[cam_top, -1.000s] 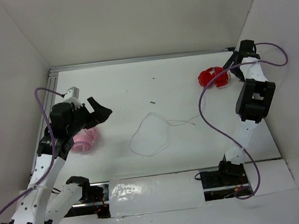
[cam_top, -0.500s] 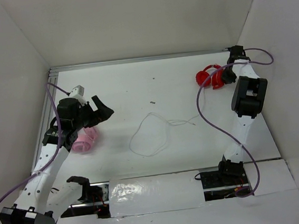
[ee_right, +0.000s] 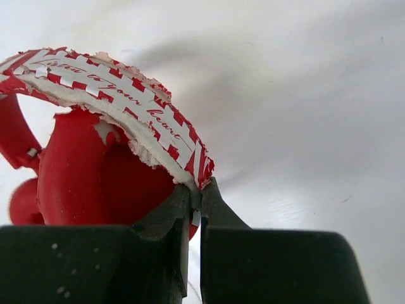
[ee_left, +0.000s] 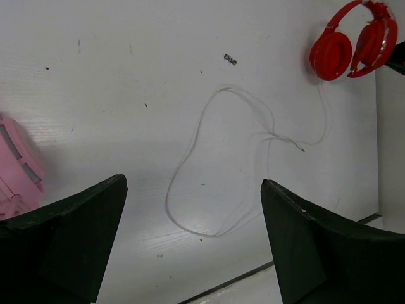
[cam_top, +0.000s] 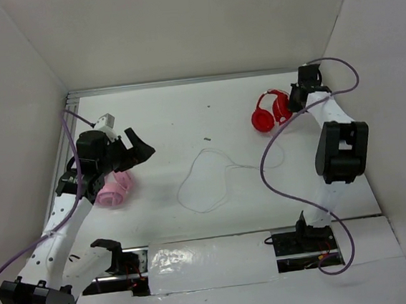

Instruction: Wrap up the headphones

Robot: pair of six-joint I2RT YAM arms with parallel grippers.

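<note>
Headphones at far right of counter. Right tool clamped on the headband. White cable sprawls loose mid-counter, no turns on it yet, so all the wrapping is left. Left tool spread wide, empty, beside pink headphones.

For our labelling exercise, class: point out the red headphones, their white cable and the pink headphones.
red headphones (cam_top: 262, 120): top external view, round cup.
white cable (ee_left: 167, 201): left wrist view, loop's left side.
pink headphones (cam_top: 112, 193): top external view, its middle.
</note>
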